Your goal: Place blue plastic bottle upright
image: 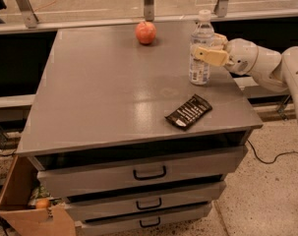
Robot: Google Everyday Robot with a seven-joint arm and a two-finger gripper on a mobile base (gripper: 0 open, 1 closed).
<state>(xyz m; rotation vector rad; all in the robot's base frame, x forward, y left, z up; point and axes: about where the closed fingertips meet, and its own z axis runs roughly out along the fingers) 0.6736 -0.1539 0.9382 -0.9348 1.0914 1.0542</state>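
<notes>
The blue plastic bottle (200,58) is clear with a white cap and a white label. It stands upright near the right edge of the grey table (104,97), and its base looks to rest on the top. My gripper (204,46) reaches in from the right at the bottle's mid-height. Its beige fingers (211,56) flank the bottle and are opening.
A red apple (145,32) sits at the back of the table, left of the bottle. A black flat packet (188,112) lies near the front right corner. Drawers (148,173) are below the top. A cardboard box (28,205) stands on the floor at the left.
</notes>
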